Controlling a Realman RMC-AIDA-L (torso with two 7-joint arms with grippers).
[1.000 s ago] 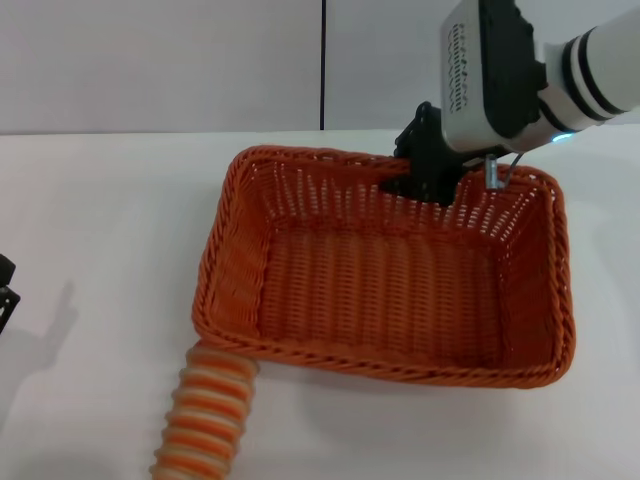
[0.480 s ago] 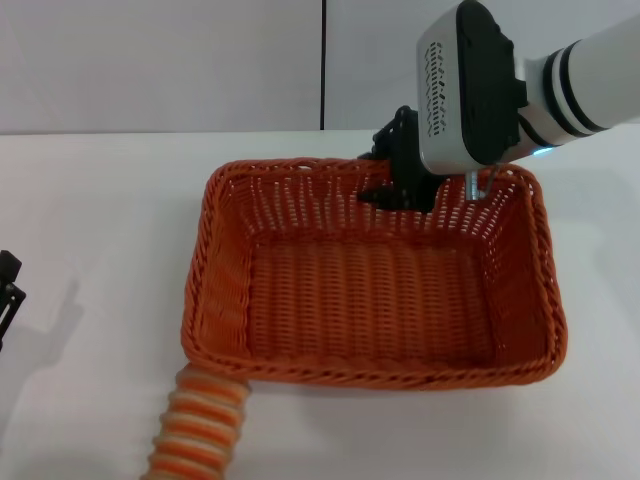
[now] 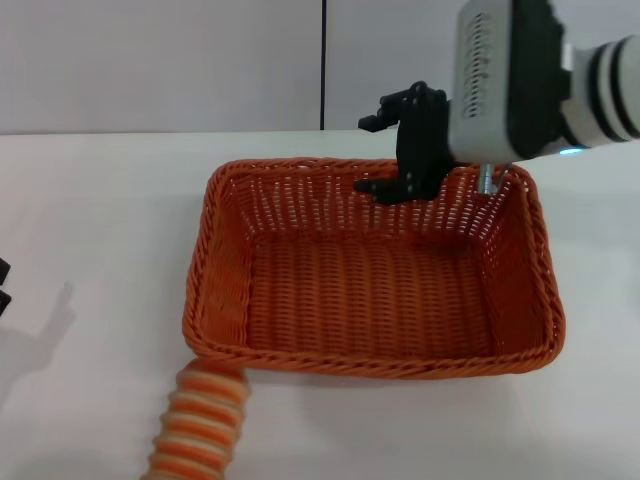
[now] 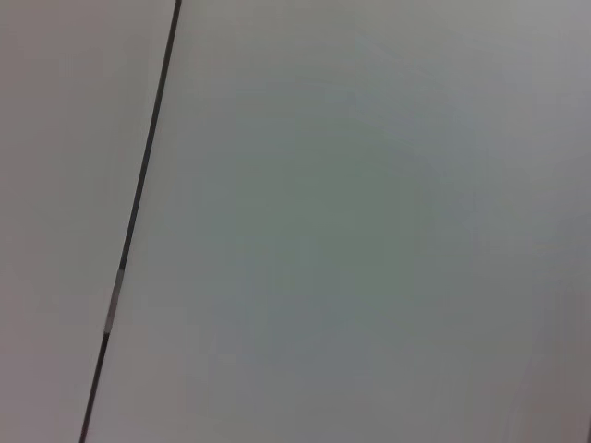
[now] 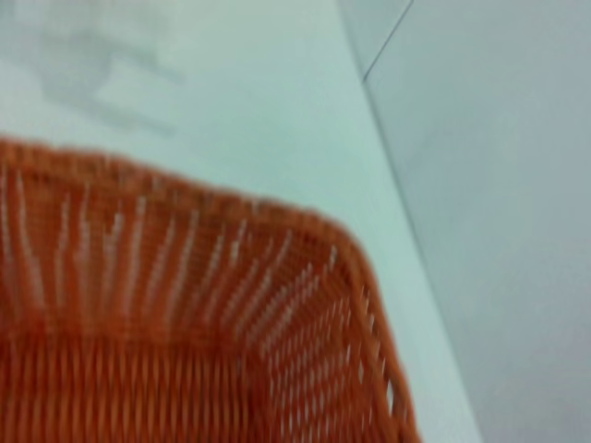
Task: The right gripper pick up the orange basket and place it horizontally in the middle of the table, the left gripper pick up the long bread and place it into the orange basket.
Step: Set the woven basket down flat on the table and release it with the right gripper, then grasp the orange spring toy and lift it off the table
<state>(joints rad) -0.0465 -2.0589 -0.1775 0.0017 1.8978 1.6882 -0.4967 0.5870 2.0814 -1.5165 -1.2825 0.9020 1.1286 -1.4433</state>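
**Orange basket sits flat on the table, right claw spread above its far rim**

The orange basket is a large rectangular wicker tray with sloping open-weave walls, a tight ribbed floor and a braided rim; nothing lies inside it. It rests level on the smooth white table, long side across. Above the basket's far rim hangs the right gripper, a small black claw on a bulky white-and-black block with dotted vents; its fingers are spread apart and grasp nothing, one above the rim, one lower, just inside the far wall. Just beside the basket's near left corner lies the long bread, a ridged loaf banded orange and cream. Well to the left of the basket, the left gripper shows only as a black sliver; whether it is spread or closed cannot be told.
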